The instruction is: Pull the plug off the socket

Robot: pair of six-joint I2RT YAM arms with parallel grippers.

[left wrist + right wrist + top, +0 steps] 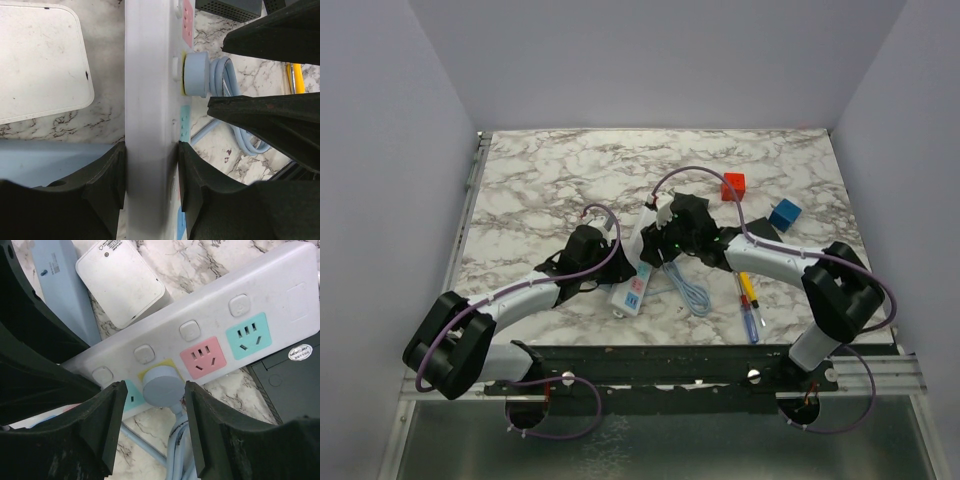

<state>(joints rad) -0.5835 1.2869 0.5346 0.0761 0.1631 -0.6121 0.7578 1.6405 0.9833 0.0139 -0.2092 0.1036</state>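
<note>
The socket (637,281), a long white strip with pink, green and blue outlet panels, lies between the two arms. My left gripper (151,172) is shut on it, one finger on each long side (150,100). A round light-blue plug (161,387) sits in a yellow outlet of the socket (215,322), and its cable (692,290) coils on the table. My right gripper (155,392) is open, its fingers on either side of the plug with small gaps. The plug also shows in the left wrist view (196,74). In the top view my right gripper (660,238) hides the plug.
A small white flat box (120,282) and a light-blue bar (65,295) lie beside the socket. A black flat box (292,385) lies beside its far end. A red cube (733,186), a blue cube (784,215) and a yellow screwdriver (748,300) lie to the right.
</note>
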